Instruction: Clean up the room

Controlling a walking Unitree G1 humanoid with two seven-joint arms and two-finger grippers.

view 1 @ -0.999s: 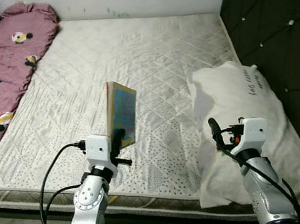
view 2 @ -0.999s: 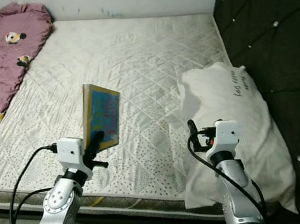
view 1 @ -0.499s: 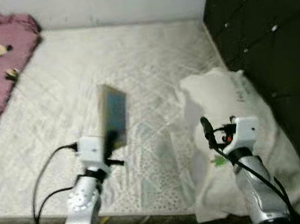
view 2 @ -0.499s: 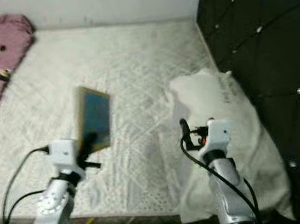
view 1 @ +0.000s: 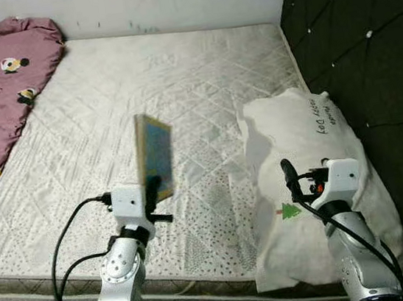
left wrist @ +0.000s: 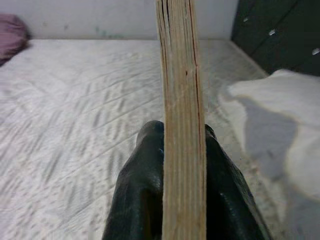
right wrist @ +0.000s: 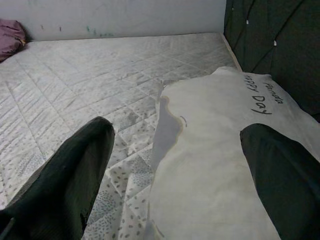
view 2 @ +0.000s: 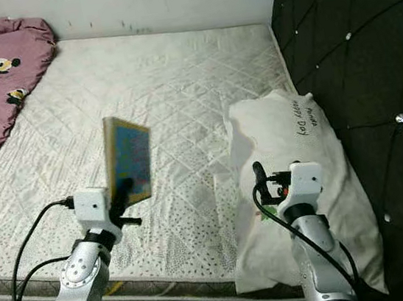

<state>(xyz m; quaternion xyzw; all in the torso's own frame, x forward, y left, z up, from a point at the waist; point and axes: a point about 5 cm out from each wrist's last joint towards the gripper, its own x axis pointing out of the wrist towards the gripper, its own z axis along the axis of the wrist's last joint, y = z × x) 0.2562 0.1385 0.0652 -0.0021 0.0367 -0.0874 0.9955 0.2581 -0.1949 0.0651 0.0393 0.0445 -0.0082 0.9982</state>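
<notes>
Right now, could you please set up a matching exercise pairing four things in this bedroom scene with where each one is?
Things:
1. book
2. white pillow
3. maroon cartoon-print bolster
4. right gripper

Places:
A. lying along the robot's left edge of the mattress
B. clamped upright in the left gripper
C. open, held above the pillow's near end
D. lying on the mattress beside the dark tufted headboard

Pairs: 1-B, 2-D, 3-A, 4-C
</notes>
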